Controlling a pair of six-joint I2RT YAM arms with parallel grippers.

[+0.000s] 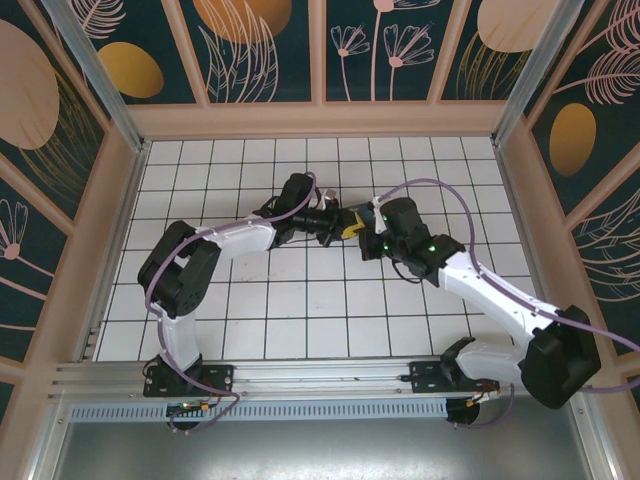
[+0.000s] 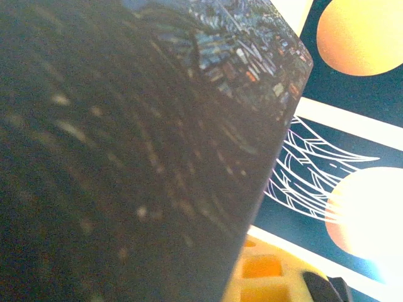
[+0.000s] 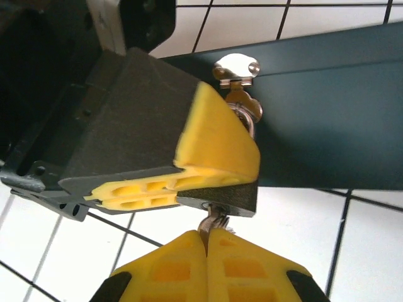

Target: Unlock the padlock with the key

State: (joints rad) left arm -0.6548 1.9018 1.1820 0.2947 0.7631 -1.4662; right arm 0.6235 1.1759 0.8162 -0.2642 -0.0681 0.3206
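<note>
Right wrist view: left fingers (image 3: 214, 146) are clamping the padlock (image 3: 221, 200), right fingers (image 3: 170, 270) are pinching the seemingly inserted key (image 3: 211, 225), turning likely outstanding.

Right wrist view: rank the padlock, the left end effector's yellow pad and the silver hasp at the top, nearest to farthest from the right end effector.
1. padlock, directly above the right end effector.
2. left end effector's yellow pad, above the padlock.
3. silver hasp, at the top of the frame.
</note>
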